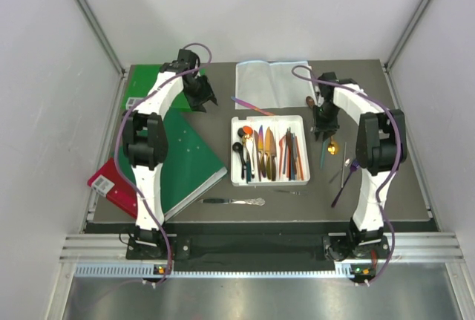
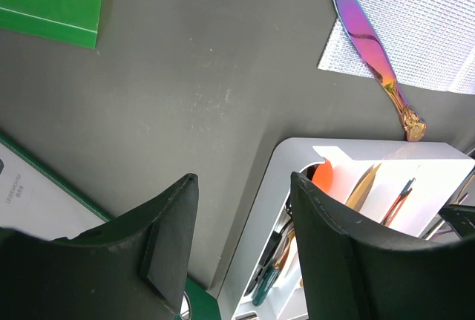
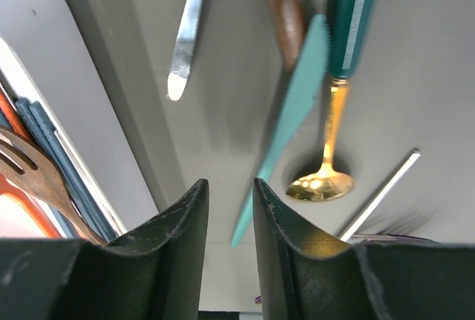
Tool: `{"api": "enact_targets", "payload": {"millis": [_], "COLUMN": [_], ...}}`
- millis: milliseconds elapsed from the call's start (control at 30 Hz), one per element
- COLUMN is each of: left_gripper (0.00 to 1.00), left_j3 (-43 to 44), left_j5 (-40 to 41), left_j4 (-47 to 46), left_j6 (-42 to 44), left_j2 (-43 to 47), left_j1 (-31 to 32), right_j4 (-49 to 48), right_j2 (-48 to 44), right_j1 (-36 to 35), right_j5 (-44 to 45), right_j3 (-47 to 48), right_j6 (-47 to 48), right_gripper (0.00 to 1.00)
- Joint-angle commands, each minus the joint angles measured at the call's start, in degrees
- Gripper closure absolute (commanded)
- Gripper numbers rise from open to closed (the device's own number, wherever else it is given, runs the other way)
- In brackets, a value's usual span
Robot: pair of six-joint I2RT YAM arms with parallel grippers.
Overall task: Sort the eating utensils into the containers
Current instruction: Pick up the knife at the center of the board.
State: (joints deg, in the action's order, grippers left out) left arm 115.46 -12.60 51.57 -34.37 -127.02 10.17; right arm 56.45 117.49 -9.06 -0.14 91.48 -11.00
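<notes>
The white tray (image 1: 239, 179) in the middle of the table holds several utensils in its narrow compartments. Loose on the table lie an iridescent knife (image 1: 249, 105), a silver knife (image 1: 234, 201), a gold spoon (image 1: 333, 145) and a purple utensil (image 1: 345, 183). My left gripper (image 1: 200, 97) is open and empty over bare table beside the tray's rim (image 2: 282, 179), with the iridescent knife (image 2: 367, 41) farther off. My right gripper (image 3: 230, 186) hangs just right of the tray (image 3: 74, 60), jaws narrowly open with nothing between them. A teal knife (image 3: 297, 105) lies below, beside the gold spoon (image 3: 320, 183).
Green books (image 1: 182, 149) and a red one (image 1: 111, 183) cover the table's left side. A white woven cloth (image 1: 271, 82) lies behind the tray. A silver blade (image 3: 185, 38), a brown handle (image 3: 286, 15) and a silver stick (image 3: 378, 194) lie near the right gripper.
</notes>
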Motion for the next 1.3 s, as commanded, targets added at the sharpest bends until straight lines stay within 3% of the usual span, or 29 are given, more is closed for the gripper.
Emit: {"api": "enact_targets", "payload": {"millis": [0, 467, 1067, 1167, 1267], "left_gripper": [0.43, 0.43, 0.43, 0.43, 0.43], "left_j3": [2.14, 2.31, 2.49, 2.40, 2.40], "left_j5": [-0.49, 0.03, 0.74, 1.00, 0.91], "left_j4": [1.16, 1.51, 1.95, 2.04, 1.95], "left_j6": [0.18, 0.09, 0.53, 0.62, 0.53], "left_j2": [0.28, 0.28, 0.37, 0.37, 0.46], "left_j1": [-0.07, 0.02, 0.02, 0.02, 0.02], "right_j4": [-1.43, -2.92, -3.10, -3.53, -4.59], "right_j2": [-4.73, 0.01, 4.32, 4.85, 4.94], "right_j1": [1.76, 5.01, 3.70, 2.56, 2.21], "right_j5": [2.34, 1.55, -0.56, -0.56, -1.26], "right_j3": [-0.34, 1.15, 2.12, 1.51, 0.54], "right_j6": [0.28, 1.95, 2.22, 2.13, 1.16], "right_gripper": [0.69, 0.69, 0.71, 0.75, 1.00]}}
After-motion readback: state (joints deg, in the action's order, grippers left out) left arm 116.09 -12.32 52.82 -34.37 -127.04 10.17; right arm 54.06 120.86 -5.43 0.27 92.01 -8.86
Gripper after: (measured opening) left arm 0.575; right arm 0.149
